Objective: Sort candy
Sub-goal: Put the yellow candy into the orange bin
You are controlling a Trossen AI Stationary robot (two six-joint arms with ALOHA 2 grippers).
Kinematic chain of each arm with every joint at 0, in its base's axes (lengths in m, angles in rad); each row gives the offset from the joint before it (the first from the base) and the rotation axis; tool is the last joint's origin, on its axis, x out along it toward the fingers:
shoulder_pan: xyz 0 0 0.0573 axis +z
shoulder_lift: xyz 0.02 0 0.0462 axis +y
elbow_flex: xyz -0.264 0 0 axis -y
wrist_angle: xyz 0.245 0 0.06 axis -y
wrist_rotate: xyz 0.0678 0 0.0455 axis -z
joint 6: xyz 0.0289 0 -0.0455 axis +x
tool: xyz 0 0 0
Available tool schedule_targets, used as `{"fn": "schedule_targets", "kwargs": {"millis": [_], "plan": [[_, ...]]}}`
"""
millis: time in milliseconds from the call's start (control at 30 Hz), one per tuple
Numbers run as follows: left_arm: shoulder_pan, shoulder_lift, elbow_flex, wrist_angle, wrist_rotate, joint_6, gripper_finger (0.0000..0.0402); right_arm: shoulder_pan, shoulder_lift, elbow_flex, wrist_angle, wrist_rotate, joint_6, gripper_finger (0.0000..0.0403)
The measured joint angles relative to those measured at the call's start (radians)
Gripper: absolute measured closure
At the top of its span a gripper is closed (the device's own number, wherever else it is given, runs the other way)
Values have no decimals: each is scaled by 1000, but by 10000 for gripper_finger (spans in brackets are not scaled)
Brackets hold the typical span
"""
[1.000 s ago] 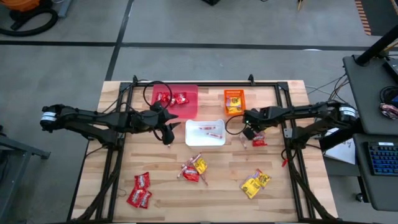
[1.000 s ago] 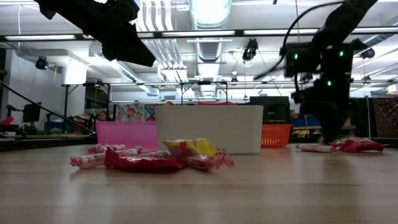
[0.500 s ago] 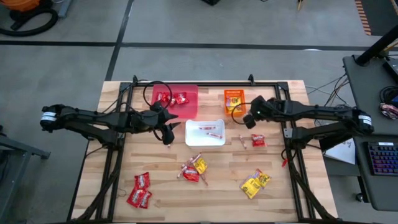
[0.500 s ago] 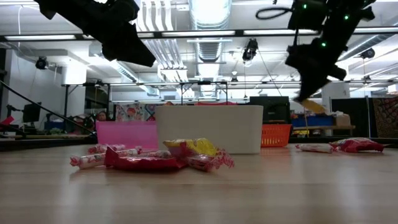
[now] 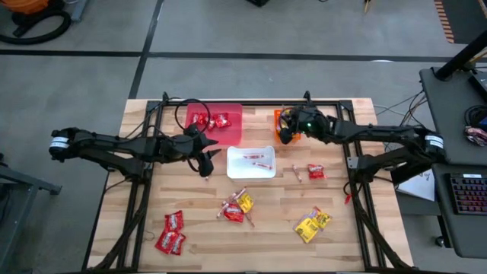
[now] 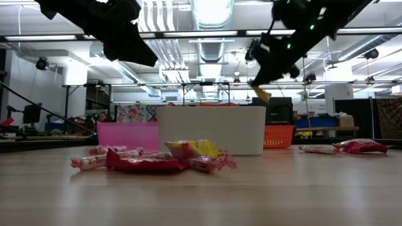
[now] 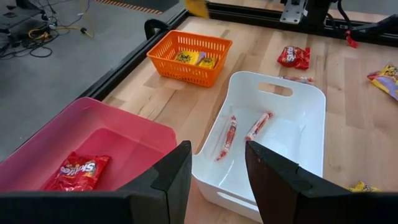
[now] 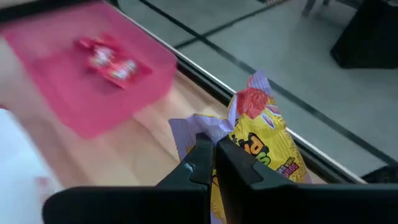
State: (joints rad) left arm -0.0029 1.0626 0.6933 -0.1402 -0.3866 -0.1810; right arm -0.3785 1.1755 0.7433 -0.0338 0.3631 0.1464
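My right gripper (image 5: 288,128) is shut on a yellow candy packet (image 8: 264,146) and hangs over the orange bin (image 5: 278,120) at the table's far side; the low view shows the packet (image 6: 262,94) well above the table. My left gripper (image 7: 217,180) waits open in the air between the pink bin (image 5: 217,122) and the white bin (image 5: 252,172). Red packets (image 5: 210,120) lie in the pink bin and red-and-white sticks (image 5: 253,158) in the white one. Yellow packets (image 7: 196,58) lie in the orange bin. My right gripper pinches the yellow packet by its crumpled near end (image 8: 208,134) between its two shut fingers (image 8: 202,158). The fingers slant down from the table's right toward the orange bin. The rest of the packet sticks out beyond the fingertips, lifted clear of table and bin.
Loose candy lies on the wood: a mixed heap (image 5: 237,207) in the middle, red packets (image 5: 171,232) near left, yellow packets (image 5: 313,222) near right, and a red packet (image 5: 316,172) with a stick (image 5: 297,173) right of the white bin. A black frame rail (image 5: 251,102) borders the far edge.
My right gripper, shut all along, has risen from the table beside the lone red packet and swung toward the far edge and left, over the orange bin. It has tipped from pointing steeply down to a gentler downward slant. The yellow packet went up with it.
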Motion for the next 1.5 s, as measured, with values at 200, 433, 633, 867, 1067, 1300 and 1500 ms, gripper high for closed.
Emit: {"fn": "schedule_targets", "kwargs": {"millis": [200,433,633,867,1067,1300,1500], "plan": [[0,0,0,0,0,0,267,-82,132,3,4,1,-16,394],[0,0,0,0,0,0,267,-121,219,3,13,-4,-16,391],[0,0,0,8,0,0,267,-141,231,3,18,-4,-3,342],[0,0,0,7,0,-1,267,-144,202,3,17,-5,-1,262],[0,0,0,6,1,-22,267,-143,128,3,16,-99,3,223],[0,0,0,-9,3,-80,267,-125,22,3,16,-424,41,217],[0,0,0,-73,6,-161,267,-80,-25,3,9,-513,96,230]]}}
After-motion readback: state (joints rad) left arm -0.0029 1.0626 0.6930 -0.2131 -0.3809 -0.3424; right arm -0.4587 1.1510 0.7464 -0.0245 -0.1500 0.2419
